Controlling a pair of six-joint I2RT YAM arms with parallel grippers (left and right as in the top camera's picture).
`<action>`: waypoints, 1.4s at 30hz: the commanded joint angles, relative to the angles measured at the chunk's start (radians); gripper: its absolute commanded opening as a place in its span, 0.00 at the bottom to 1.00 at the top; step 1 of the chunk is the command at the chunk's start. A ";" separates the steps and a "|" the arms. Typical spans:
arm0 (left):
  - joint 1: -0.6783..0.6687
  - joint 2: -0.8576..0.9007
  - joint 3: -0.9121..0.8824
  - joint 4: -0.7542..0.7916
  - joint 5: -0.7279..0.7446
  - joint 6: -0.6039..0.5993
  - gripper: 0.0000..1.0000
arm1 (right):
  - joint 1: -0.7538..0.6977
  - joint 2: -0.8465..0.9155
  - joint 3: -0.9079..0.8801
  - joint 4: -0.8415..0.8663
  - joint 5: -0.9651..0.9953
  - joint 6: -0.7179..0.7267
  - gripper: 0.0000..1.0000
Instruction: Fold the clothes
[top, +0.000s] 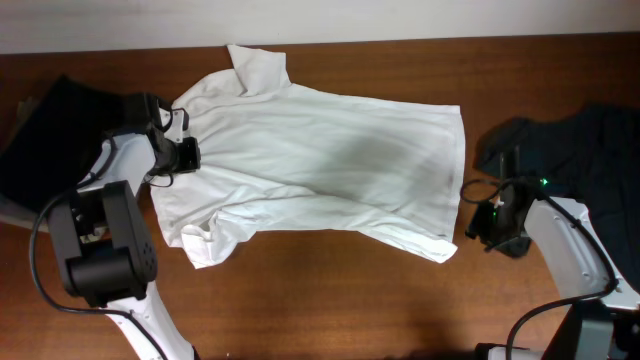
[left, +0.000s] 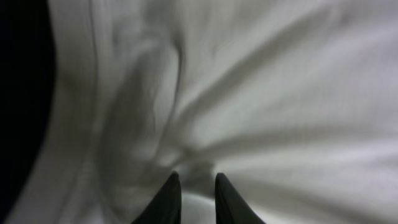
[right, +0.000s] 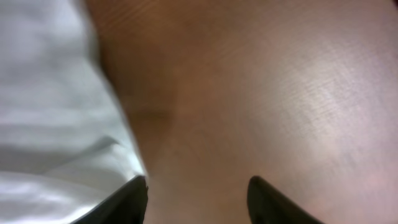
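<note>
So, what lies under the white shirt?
The wooden table and dark cloth show around the white shirt. Whatever lies beneath it is covered, so I cannot tell.

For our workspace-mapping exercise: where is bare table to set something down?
Widest bare wood: the front strip of table below the white shirt, along the near edge. A thinner strip runs behind the shirt, right of its collar. Crowded: the left end under dark cloth, and the right, where a dark garment and the right fingers fill the gap.

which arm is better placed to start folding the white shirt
Probably left: the left tool is slightly open over the white shirt; the right tool is open over the table beside the hem.
</note>
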 joint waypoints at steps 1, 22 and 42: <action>0.004 0.021 0.092 -0.158 0.076 0.088 0.21 | -0.002 0.005 0.013 0.201 -0.209 -0.090 0.35; -0.183 -0.054 0.147 -0.773 -0.010 0.124 0.20 | -0.021 0.572 0.460 0.401 -0.071 0.009 0.09; 0.049 -0.057 -0.159 -0.719 -0.228 -0.161 0.01 | 0.086 0.345 0.191 0.133 -0.361 -0.113 0.17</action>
